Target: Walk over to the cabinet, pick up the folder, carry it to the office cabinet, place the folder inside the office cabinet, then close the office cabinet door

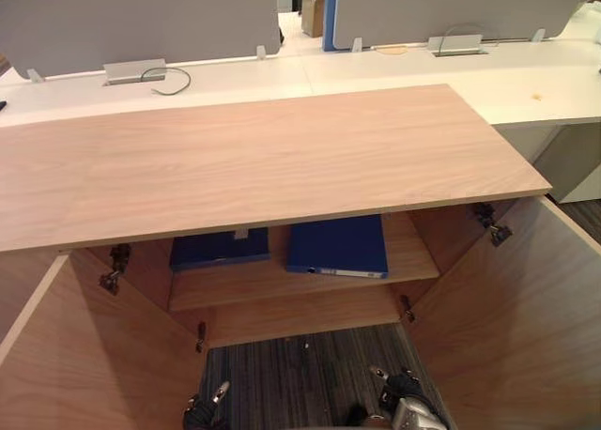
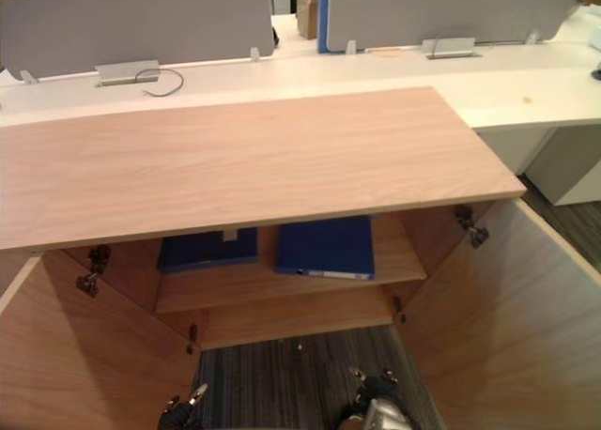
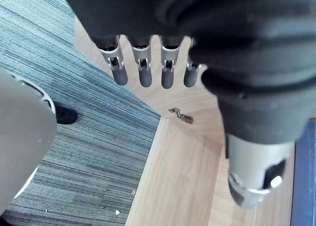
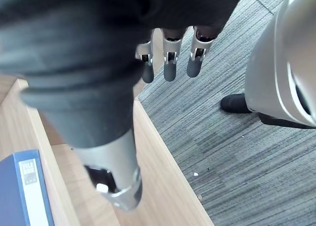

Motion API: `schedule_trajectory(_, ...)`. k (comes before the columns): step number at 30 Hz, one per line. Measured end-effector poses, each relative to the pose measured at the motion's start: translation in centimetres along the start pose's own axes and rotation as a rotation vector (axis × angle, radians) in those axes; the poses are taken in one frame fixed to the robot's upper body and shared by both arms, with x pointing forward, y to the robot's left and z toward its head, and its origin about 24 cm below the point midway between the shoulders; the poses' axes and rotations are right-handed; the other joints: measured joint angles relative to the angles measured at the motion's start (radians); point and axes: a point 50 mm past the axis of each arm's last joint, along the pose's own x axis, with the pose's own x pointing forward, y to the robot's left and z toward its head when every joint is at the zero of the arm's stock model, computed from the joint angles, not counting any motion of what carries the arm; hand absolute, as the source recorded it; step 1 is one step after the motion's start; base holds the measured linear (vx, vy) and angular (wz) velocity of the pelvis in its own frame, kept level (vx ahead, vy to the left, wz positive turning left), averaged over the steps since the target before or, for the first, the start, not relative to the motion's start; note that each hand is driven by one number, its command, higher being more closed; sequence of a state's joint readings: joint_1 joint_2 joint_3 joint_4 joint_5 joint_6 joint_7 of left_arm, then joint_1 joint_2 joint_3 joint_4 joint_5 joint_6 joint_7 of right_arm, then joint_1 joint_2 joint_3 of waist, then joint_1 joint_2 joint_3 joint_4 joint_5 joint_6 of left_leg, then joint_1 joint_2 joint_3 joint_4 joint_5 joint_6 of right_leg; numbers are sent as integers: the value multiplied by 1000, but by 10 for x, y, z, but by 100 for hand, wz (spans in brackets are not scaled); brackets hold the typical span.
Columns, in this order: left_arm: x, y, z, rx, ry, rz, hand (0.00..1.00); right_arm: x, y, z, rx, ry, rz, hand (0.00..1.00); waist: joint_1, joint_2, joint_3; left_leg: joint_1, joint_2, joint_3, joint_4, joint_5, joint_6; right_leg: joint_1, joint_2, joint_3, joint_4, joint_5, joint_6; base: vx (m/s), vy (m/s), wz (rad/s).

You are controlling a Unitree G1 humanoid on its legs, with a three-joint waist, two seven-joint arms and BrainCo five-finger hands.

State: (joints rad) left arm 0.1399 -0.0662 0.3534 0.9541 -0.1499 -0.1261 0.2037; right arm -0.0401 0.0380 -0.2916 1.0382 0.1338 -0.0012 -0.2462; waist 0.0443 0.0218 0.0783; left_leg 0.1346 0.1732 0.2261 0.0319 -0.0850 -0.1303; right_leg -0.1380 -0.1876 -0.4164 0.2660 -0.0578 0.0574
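Folder (image 1: pixel 338 245) lies flat on the shelf (image 1: pixel 282 284), straight ahead of me. My left hand (image 1: pixel 202 413) and right hand (image 1: pixel 406 404) hang open and empty, the right hand just beside the open right door (image 1: pixel 516 308).

Blue folder (image 1: pixel 338 245) lies flat inside the office cabinet (image 1: pixel 263 158), lower centre of frame, white-labelled spine outward. Left door (image 1: pixel 84 355) and right door (image 1: pixel 516 308) stand open.
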Motion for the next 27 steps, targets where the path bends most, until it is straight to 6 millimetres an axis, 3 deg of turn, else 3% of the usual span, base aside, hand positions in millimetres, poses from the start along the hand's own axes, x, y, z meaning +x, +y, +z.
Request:
schedule_trajectory(6,0,1,0,2,-2,1,0,-1,1,-2,3,4,1,0,2,5,-6,-17,-13,-23,-11,5,5,51,10,-33,-105,49,21,99,54,17)
schedule_trajectory(10,1,3,3,19,-13,6,0,-1,3,-5,3,11,7,0,2,-11,3,-34,-18,-27,42,6,6,98,14,-46,-169,70,25,75,35,11)
schedule_trajectory(12,4,9,12,8,-42,20,0,-4,13,-7,2,11,34,0,0,-42,27,-103,-13,-46,209,-4,6,129,7,-45,-189,65,17,30,-50,19)
schedule_trajectory(13,4,10,17,-32,-59,31,0,-4,15,-6,-17,4,45,0,4,-42,42,-185,16,-72,412,-31,17,151,19,-47,-190,54,7,-3,-93,0)
schedule_trajectory(14,3,12,17,-74,-58,44,0,-4,16,-5,-31,-5,51,0,7,-26,57,-259,66,-86,618,-25,30,184,44,-45,-185,33,-7,6,-77,-13)
schedule_trajectory(16,3,13,16,-94,-52,50,0,-4,15,-4,-35,-10,50,0,8,-5,66,-302,111,-102,758,16,47,216,71,-39,-178,9,-11,39,-34,-24)
schedule_trajectory(17,3,13,15,-105,-48,54,0,-4,15,-4,-36,-8,48,0,11,-11,68,-332,131,-112,847,51,43,235,81,-24,-176,-6,-18,79,-40,-29)
schedule_trajectory(18,3,11,17,-115,-53,49,0,-3,13,-2,-33,-15,38,0,13,-13,64,-380,127,-104,881,-34,49,235,79,-11,-173,-17,-16,82,-14,-33)
schedule_trajectory(20,3,7,18,-124,-56,42,0,-3,12,0,-24,-20,34,0,15,-10,69,-409,119,-60,815,-86,34,226,76,8,-174,-17,-16,65,26,-31)
schedule_trajectory(21,3,6,18,-126,-55,40,0,-3,12,1,-22,-23,32,0,14,-10,70,-409,92,-46,696,-100,35,226,65,11,-171,-13,-16,112,134,-29)
schedule_trajectory(23,3,6,12,-121,-29,37,0,-3,10,0,-23,-21,25,0,16,6,60,-355,38,-62,395,-33,29,226,66,30,-170,-20,11,131,181,-32)
schedule_trajectory(24,3,8,9,-127,-16,42,0,-2,8,-2,-26,-17,21,0,18,19,54,-342,30,-79,355,14,42,228,70,41,-170,-23,21,140,168,-34)
schedule_trajectory(26,5,12,14,-128,-27,57,0,-6,13,-10,-26,4,37,0,16,-33,37,-310,-34,-48,279,23,62,229,15,52,-198,-13,41,230,167,-12)
schedule_trajectory(27,5,12,14,-117,-30,56,0,-6,13,-11,-27,7,36,0,17,-37,35,-302,-49,-40,262,26,67,230,2,54,-199,-13,41,254,139,0)
